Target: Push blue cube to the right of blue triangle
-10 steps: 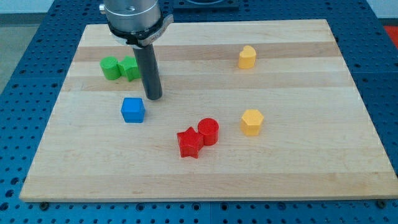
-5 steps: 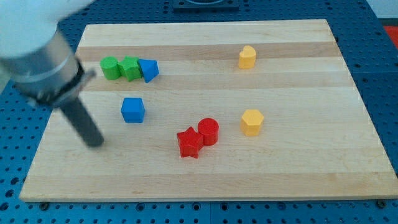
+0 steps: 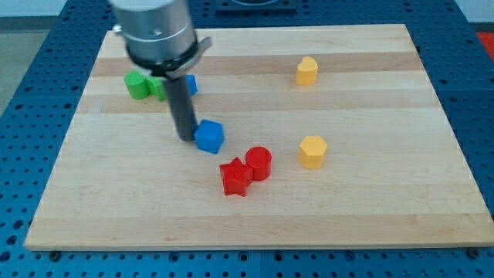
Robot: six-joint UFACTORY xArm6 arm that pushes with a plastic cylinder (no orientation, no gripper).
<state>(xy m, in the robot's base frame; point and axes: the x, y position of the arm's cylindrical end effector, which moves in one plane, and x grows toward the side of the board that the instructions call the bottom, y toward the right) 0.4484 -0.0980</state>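
The blue cube (image 3: 209,137) lies left of the board's middle, just above the red blocks. My tip (image 3: 187,138) touches the cube's left side. The blue triangle (image 3: 191,83) sits near the view's upper left, mostly hidden behind the rod, next to the green blocks. The cube lies below and slightly right of the triangle.
Two green blocks (image 3: 137,85) sit left of the triangle, one partly hidden by the arm. A red star (image 3: 235,177) and a red cylinder (image 3: 258,163) lie below right of the cube. Two yellow blocks (image 3: 306,70) (image 3: 312,151) sit at the right.
The tip swung from the board's left side to the cube's left face. The blue cube has slid to the right, toward the red blocks.
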